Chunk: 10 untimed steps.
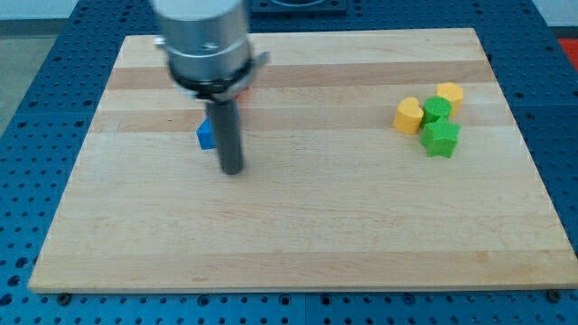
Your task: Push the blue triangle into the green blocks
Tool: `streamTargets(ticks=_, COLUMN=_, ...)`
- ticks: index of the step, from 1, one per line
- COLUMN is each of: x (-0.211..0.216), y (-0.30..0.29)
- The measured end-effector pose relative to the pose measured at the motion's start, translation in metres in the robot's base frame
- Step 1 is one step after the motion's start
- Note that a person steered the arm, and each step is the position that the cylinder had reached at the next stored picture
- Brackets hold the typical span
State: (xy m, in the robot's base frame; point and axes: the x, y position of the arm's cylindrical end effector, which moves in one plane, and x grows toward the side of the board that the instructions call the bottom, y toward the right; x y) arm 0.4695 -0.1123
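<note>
You are looking down at a wooden board (298,226) that lies on a blue table (36,135) full of little holes; the arm (206,41) comes in from the far left, a big grey round part that looks blurry; a dark rod hangs down from it, and my tip (233,170) sits on the board on the left side.

There is no hand here to open or close; the arm only has the rod, and it holds nothing.

The blue triangle (207,134) is just to the left of the rod, a bit farther away than my tip; the rod hides its right edge, so you cannot tell if the two are touching. A little bit of something red (242,90) peeks out from under the grey part, just behind the rod; you cannot tell its shape.

The green blocks are well apart from the blue triangle, over on the far right side of the board; one green block (436,110) is farther back, and a green star-like block (442,138) sits right in front of it, touching it. A yellow block (409,116) sits just to their left, touching the back green one; another yellow block (450,96) sits just behind and to the right of it; all four make one tight little group.
</note>
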Motion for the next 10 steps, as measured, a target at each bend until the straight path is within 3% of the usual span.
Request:
streamTargets(ticks=2, x=-0.044, y=-0.088)
streamTargets(ticks=3, x=-0.056, y=-0.079)
streamTargets(ticks=8, x=-0.048, y=0.095)
streamTargets(ticks=10, x=0.002, y=0.114)
